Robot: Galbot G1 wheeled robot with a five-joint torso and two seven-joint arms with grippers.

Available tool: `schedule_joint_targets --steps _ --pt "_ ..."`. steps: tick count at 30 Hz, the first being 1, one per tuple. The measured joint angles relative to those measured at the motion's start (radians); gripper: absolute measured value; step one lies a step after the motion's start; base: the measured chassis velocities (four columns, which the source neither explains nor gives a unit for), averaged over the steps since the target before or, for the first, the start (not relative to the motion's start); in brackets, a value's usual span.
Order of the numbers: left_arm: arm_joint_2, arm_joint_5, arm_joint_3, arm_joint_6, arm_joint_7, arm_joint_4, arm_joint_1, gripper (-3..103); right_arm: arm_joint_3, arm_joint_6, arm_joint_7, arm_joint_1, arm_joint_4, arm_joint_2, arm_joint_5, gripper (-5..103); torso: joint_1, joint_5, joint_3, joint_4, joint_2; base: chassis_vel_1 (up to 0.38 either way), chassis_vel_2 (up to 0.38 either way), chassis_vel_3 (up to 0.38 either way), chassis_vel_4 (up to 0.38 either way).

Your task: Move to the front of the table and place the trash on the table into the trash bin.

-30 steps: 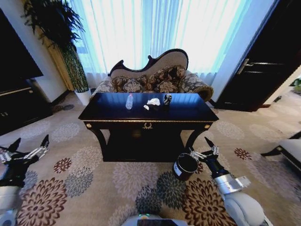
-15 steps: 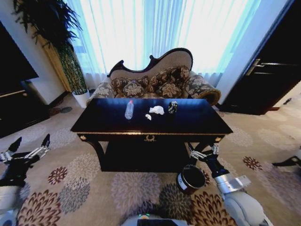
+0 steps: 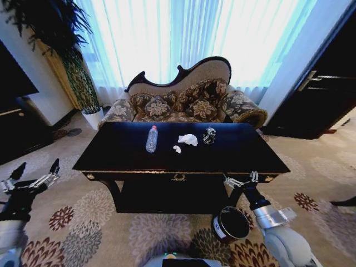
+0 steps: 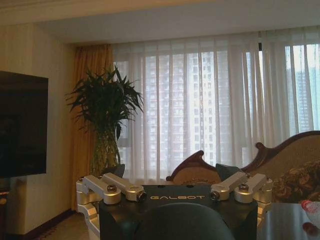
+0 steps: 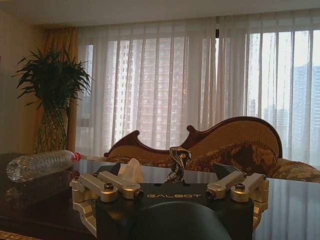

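The dark glossy table (image 3: 250,151) stands straight ahead of me. On its top lie a clear bottle (image 3: 151,139) with a red cap, a white paper ball (image 3: 188,139), a smaller paper scrap (image 3: 177,149) and a dark shiny item (image 3: 208,136). The dark round trash bin (image 3: 231,224) sits on the carpet by the table's front right leg. My right gripper (image 3: 240,179) hovers open high above the bin, at the table's front edge. Low on the left, away from the table, my left gripper (image 3: 32,177) is open and holds nothing. The right wrist view shows the bottle (image 5: 40,164), paper ball (image 5: 131,170) and shiny item (image 5: 177,162).
A patterned sofa (image 3: 183,103) stands right behind the table, before curtained windows. A tall potted plant (image 3: 67,50) and a dark TV cabinet (image 3: 14,119) are at the left, a dark door (image 3: 328,94) at the right. Flowered carpet surrounds the table.
The whole head view has shifted: the camera has come closer, so the table looks larger and the bin sits lower. Both grippers keep their pose, open.
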Motion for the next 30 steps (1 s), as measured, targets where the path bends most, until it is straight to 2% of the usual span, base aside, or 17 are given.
schedule_joint_targets --steps 16,20,24,25,27,29,30 --pt "-0.001 -0.001 0.0 -0.001 0.001 -0.012 0.004 100 -0.004 0.009 -0.021 0.003 0.004 0.0 0.0 100 0.0 -0.0001 0.0 0.0001 0.0 0.0 0.0 0.0 0.0" --pt "0.012 -0.01 0.007 0.011 -0.015 -0.027 0.0 100 -0.003 0.013 -0.025 0.003 0.004 -0.001 0.001 100 0.0 -0.0001 0.0 0.0002 0.0 0.0 0.0 0.0 0.0" --pt "0.07 -0.065 0.029 0.046 -0.079 -0.044 -0.01 100 -0.008 0.019 -0.028 0.003 0.011 0.003 0.0 100 0.0 0.0 0.0 -0.0001 0.0 0.0 0.0 0.0 0.0" --pt "0.07 -0.065 0.029 0.046 -0.079 -0.044 -0.01 100 -0.008 0.019 -0.028 0.003 0.011 0.003 0.0 100 0.0 0.0 0.0 -0.0001 0.0 0.0 0.0 0.0 0.0" --pt "0.117 -0.102 0.055 0.074 -0.139 -0.05 -0.028 100 -0.016 0.02 -0.028 0.01 0.027 -0.006 0.0 100 0.0 -0.0002 0.0 0.0006 0.0 0.0 0.0 0.0 0.0" --pt "0.132 -0.105 0.066 0.081 -0.15 -0.049 -0.039 100 -0.016 0.02 -0.028 0.009 0.032 -0.007 0.0 100 0.0 -0.0001 0.0 0.0005 0.0 0.0 0.0 0.0 0.0" --pt "0.17 -0.114 0.093 0.095 -0.174 -0.041 -0.073 100 -0.015 0.02 -0.028 0.009 0.045 -0.009 0.0 100 0.0 -0.0001 0.0 0.0003 0.0 0.0 0.0 0.0 0.0"
